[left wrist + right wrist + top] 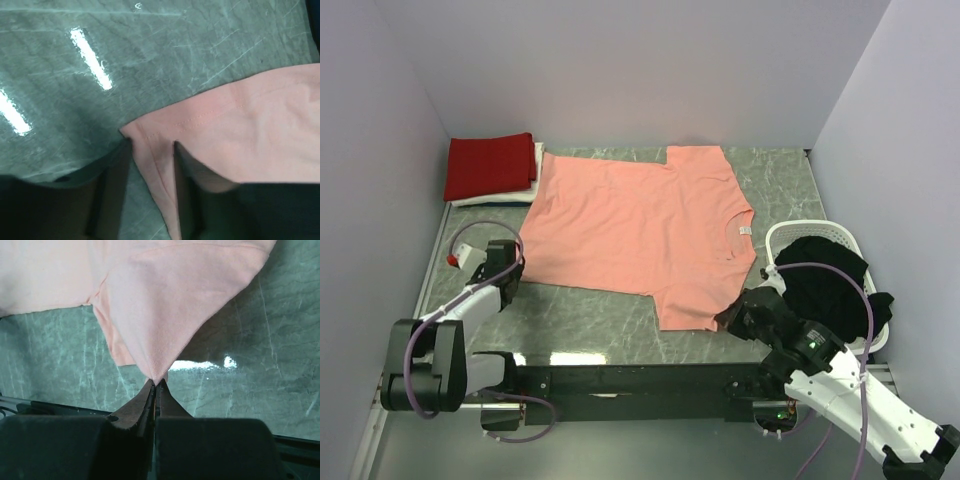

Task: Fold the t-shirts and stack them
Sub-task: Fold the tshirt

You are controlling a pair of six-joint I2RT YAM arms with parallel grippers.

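1. A salmon-pink shirt (640,225) lies spread flat on the grey bench (580,320), just left of the white basket (800,235), with its collar toward the basket.
2. A black shirt (825,270) is heaped inside the basket and spills over its rim.
3. Well left of the basket, at the far corner, a folded red shirt (490,165) sits on a folded white shirt (495,197).
4. The left claw (151,150), far from the basket, is parted. Its fingers (112,190) straddle the pink shirt's hem corner.
5. The right claw (156,382), just beside the basket, is pinched tight on the tip of the pink shirt's near sleeve, and the cloth is drawn to a point.
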